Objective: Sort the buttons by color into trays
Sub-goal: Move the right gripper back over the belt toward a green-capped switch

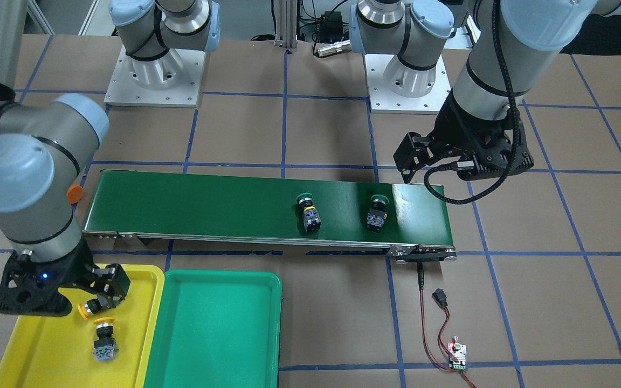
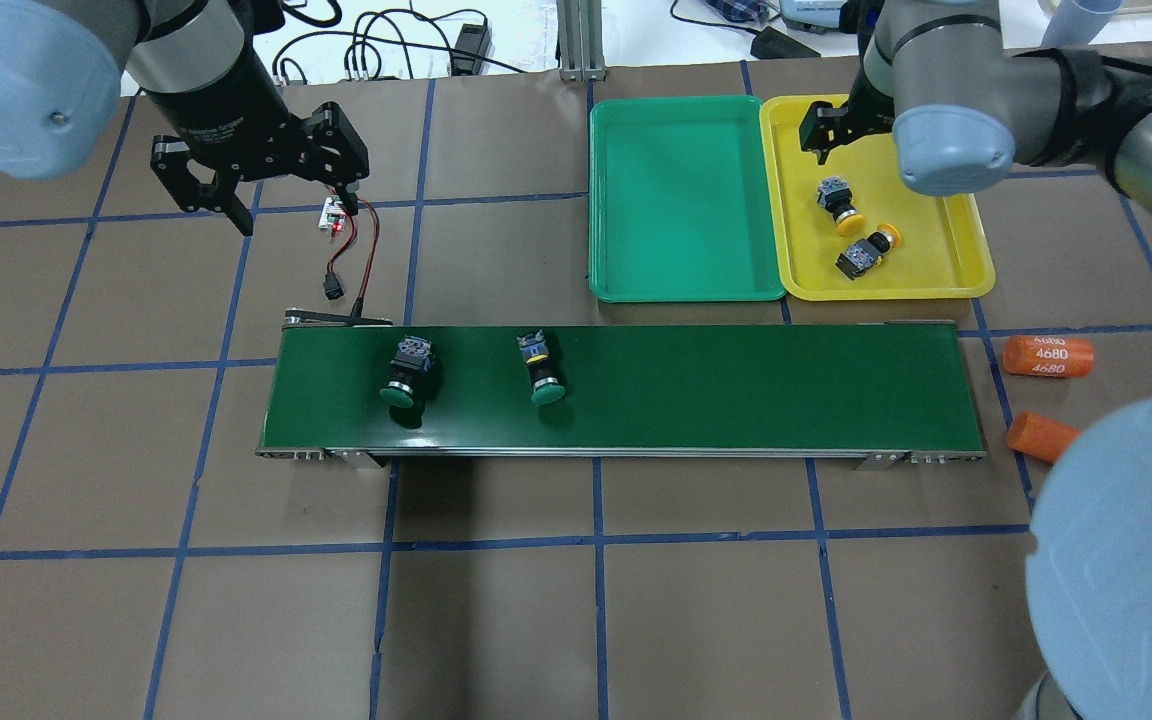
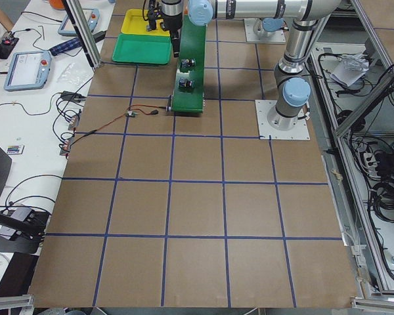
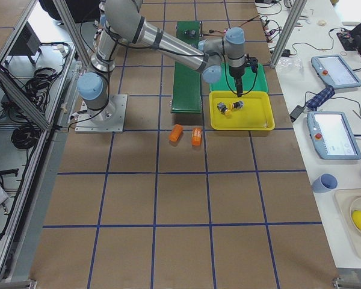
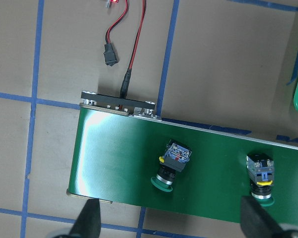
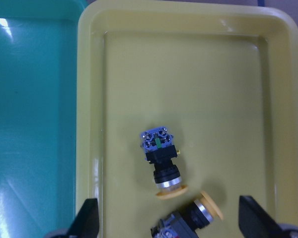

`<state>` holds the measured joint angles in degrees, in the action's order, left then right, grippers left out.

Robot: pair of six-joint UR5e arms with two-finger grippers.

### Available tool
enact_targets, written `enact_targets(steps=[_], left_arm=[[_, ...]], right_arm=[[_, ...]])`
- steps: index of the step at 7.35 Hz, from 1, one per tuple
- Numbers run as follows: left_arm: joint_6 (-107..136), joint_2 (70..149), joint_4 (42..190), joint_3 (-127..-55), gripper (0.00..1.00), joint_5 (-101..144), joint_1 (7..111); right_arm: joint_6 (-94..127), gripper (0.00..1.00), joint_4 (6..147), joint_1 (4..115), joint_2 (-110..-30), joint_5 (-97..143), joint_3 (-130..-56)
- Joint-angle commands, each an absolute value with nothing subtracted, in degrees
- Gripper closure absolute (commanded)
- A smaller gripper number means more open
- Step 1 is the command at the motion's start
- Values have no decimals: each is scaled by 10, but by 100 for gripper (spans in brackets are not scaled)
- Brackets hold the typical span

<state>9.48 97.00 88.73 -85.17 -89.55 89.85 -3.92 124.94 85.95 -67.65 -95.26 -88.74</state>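
Hovering over the yellow tray (image 2: 936, 225), right gripper (image 2: 829, 130) stands spread and empty; both yellow buttons (image 2: 839, 203) lie inside. Yellow sort looks done. Green buttons (image 2: 406, 372) sit on the belt (image 2: 736, 385), green tray (image 2: 686, 200) unfilled. Left gripper (image 2: 288, 200), also spread, likely must descend on one.

one yellow-capped button (image 2: 837, 203) and a second yellow-capped button (image 2: 866, 251) lie tipped in the yellow tray (image 2: 936, 240), just beside the green tray (image 2: 681, 200). a green-capped button (image 2: 406, 370) and a second green-capped button (image 2: 539, 368) lie tipped on the belt (image 2: 736, 390).
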Motion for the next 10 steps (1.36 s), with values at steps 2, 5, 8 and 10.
enact_targets(steps=[2, 5, 8, 10], left_arm=[[91, 965, 896, -848, 0, -911, 899], [92, 966, 897, -848, 0, -912, 901], [86, 962, 897, -856, 0, -912, 900], [86, 965, 896, -848, 0, -912, 900]], right_arm=[[-36, 0, 1030, 872, -831, -949, -899], [-23, 0, 999, 921, -831, -947, -909], [-10, 0, 1005, 936, -827, -947, -927], [-11, 0, 1004, 936, -831, -946, -952]])
